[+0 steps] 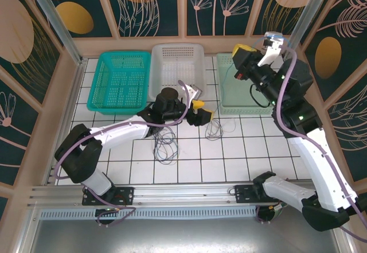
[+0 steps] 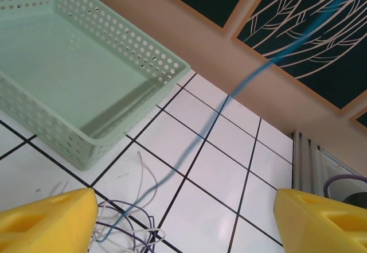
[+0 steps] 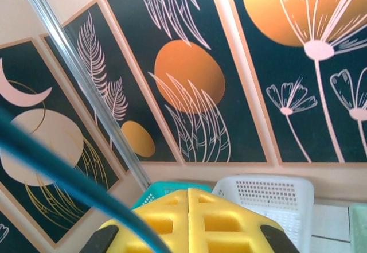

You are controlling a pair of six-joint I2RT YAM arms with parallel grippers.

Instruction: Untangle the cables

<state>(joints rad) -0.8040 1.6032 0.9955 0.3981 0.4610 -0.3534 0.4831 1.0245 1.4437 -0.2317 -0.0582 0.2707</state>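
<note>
A small tangle of pale and purple cables point(image 1: 215, 129) lies on the tiles in front of the pale green basket point(image 1: 235, 101). In the left wrist view this tangle point(image 2: 123, 230) sits beside my left finger pad. A blue cable point(image 2: 229, 98) rises in a slack curve from it toward the upper right. My left gripper point(image 1: 202, 110) hovers open just left of the tangle, with nothing between its fingers point(image 2: 46, 224). My right gripper point(image 1: 242, 51) is raised high over the pale green basket, shut on the blue cable point(image 3: 63, 178), which runs across its yellow pads. More dark cable loops point(image 1: 165, 144) lie under the left arm.
Three baskets stand in a row along the back wall: teal point(image 1: 120, 81), white point(image 1: 176, 63) and pale green point(image 2: 69, 81). Patterned walls close in the back and both sides. A metal rail point(image 1: 172, 193) runs along the near edge of the tiles.
</note>
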